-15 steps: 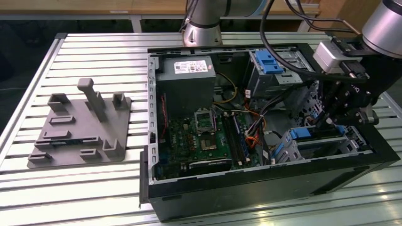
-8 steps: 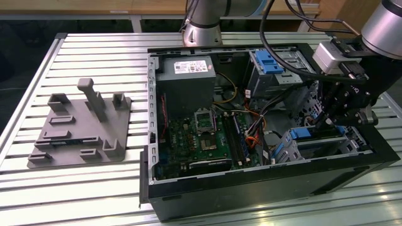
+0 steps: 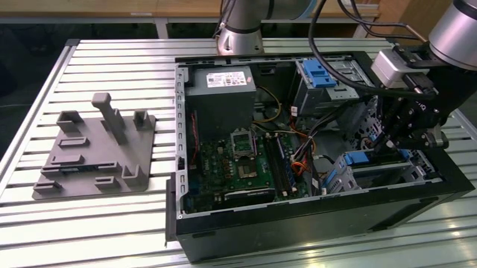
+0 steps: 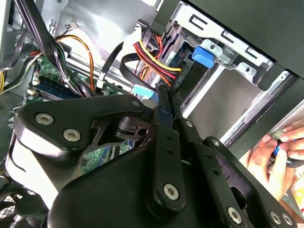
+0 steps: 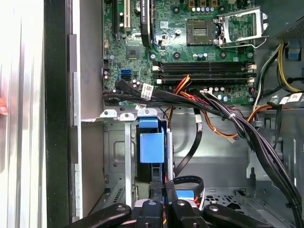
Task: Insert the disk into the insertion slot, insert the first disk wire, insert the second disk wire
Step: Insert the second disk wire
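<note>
Your gripper [image 5: 164,192], fingers pinched nearly together around something thin and dark, is working right at the insertion slot [image 5: 116,161], where the disk [image 5: 151,147] is already sitting; wiring looks unfinished.

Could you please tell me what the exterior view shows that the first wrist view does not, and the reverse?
Exterior view alone: the grey plastic fixture plate on the slatted metal table, beside the black computer case. First wrist view alone: a close look into the grey sheet-metal drive cage with its blue plastic tab. Both: the green motherboard and the black gripper.
</note>
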Controlling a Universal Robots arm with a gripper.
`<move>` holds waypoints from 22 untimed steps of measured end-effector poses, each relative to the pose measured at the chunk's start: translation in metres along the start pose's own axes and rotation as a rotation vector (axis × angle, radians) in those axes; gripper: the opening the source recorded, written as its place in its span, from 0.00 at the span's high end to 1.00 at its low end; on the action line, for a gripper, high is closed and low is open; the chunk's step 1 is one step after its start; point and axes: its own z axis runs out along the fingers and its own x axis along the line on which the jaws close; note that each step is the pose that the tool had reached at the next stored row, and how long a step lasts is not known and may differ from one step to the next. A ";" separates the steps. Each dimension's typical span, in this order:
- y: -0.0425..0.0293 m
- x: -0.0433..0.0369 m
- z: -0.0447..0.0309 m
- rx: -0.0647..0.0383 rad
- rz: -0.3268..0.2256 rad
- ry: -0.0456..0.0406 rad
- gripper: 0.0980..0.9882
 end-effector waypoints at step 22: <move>-0.0010 0.0016 -0.0006 -0.002 -0.037 0.0005 0.95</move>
